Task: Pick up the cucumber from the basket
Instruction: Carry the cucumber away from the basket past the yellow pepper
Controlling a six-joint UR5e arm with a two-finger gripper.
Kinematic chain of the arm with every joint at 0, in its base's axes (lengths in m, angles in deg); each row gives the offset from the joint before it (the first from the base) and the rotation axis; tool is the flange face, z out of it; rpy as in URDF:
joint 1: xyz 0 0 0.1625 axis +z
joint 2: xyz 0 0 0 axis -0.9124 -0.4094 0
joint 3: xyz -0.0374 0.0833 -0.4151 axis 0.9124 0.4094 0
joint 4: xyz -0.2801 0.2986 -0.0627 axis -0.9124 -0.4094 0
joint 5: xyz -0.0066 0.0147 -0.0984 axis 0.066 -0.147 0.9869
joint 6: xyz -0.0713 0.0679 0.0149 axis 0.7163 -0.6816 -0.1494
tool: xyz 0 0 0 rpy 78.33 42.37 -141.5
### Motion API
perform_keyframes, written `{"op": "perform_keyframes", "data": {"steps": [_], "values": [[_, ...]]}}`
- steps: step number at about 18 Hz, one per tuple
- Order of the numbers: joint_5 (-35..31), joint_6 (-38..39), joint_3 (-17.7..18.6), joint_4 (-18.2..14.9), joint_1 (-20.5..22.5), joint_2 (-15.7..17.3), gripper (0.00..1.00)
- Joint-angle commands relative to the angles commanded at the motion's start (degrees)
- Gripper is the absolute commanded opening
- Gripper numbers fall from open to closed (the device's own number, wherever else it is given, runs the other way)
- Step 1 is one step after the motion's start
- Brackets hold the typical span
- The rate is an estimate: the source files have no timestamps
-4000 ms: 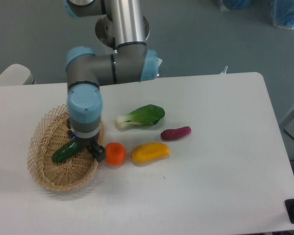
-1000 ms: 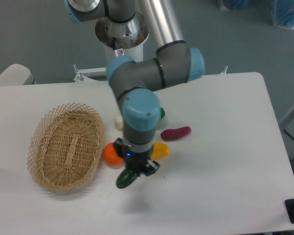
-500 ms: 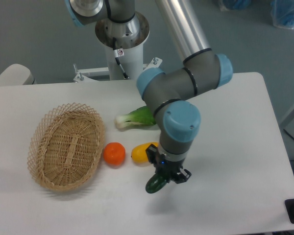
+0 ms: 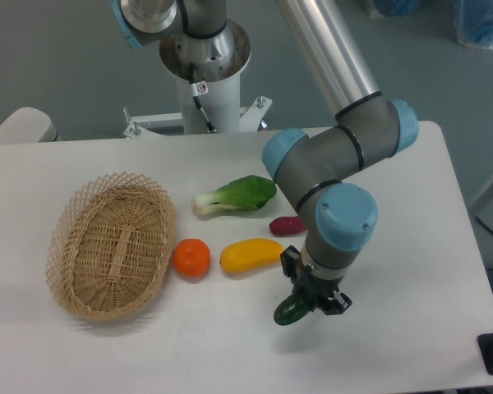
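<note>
My gripper (image 4: pixel 312 297) is shut on the dark green cucumber (image 4: pixel 292 311) and holds it over the table's front middle, right of the yellow fruit. The cucumber sticks out to the lower left of the fingers. The tan wicker basket (image 4: pixel 80 215) sits at the left of the table with nothing in it, far from the gripper.
An orange (image 4: pixel 192 257) lies just right of the basket. A yellow fruit (image 4: pixel 251 254) lies beside it. A bok choy (image 4: pixel 237 195) lies behind them. A purple vegetable (image 4: pixel 285 225) is partly hidden by my arm. The table's front edge is near the gripper.
The cucumber was lifted out of the basket and carried to the right across the table. In the last half second the gripper moved further right with it.
</note>
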Motion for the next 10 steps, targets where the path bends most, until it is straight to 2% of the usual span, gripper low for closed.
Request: {"op": "perform_keyframes", "data": {"steps": [4,10], "values": [[-0.3,-3.9,0.0,0.3,0.1,0.0,0.18],[-0.4,-5.0,0.1,0.8,0.2,-0.1,0.19]]}}
